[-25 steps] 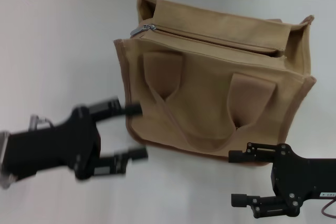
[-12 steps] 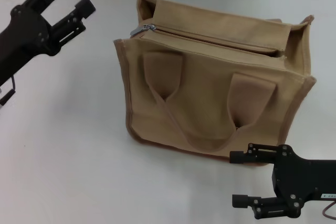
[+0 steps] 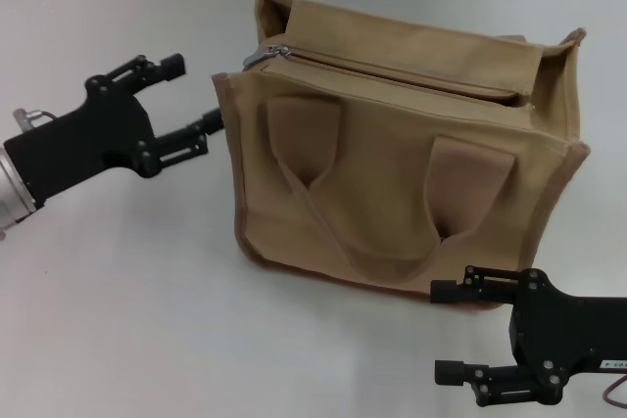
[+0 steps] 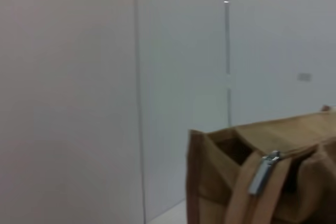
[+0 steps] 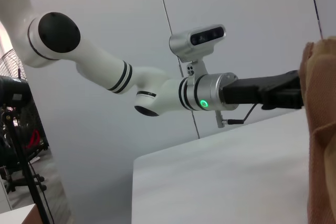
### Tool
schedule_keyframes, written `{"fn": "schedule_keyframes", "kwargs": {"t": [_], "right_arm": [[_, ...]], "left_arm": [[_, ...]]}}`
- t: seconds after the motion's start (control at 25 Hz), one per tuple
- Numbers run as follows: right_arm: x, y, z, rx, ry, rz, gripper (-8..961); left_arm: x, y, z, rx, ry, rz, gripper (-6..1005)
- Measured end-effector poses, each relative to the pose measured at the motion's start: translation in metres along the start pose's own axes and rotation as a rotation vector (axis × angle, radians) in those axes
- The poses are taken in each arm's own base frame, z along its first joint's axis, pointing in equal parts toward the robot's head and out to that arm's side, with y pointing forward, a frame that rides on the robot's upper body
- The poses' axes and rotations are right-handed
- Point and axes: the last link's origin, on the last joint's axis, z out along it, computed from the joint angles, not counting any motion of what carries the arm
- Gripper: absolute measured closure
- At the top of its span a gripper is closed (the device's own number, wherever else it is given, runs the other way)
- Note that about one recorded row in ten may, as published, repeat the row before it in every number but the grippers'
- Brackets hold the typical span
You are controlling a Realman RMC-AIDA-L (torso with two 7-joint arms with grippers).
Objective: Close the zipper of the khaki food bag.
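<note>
Jaws wide on left gripper (image 3: 194, 97), beside khaki food bag (image 3: 411, 173), zipper (image 3: 266, 54) beyond fingertips

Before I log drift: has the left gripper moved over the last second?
Yes. The left gripper went from low beside the khaki food bag, up toward the far wall, then back down near the bag's left top corner, open.
</note>
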Motion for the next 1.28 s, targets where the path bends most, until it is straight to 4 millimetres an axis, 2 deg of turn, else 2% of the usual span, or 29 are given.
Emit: {"fn": "schedule_keyframes", "kwargs": {"t": [0.32,0.68,0.96,1.2,1.28], "right_arm": [[0.000,0.000,0.000,-0.006,0.001,0.003,174],[-0.001,0.000,0.000,-0.003,-0.007,0.007,174],[-0.002,0.000,0.000,-0.001,-0.008,0.018,174],[-0.002,-0.001,0.000,-0.002,-0.008,0.022,174],[-0.003,-0.001,0.000,-0.005,-0.009,0.022,174]], "left_arm": [[-0.004,-0.002,0.018,0.060,-0.007,0.075,201],[0.004,-0.010,0.018,0.129,0.054,0.153,202],[0.005,-0.005,0.018,0.132,0.081,0.224,202],[0.004,-0.002,0.021,0.125,0.080,0.298,294],[0.004,-0.002,0.021,0.125,0.081,0.315,380]]}}
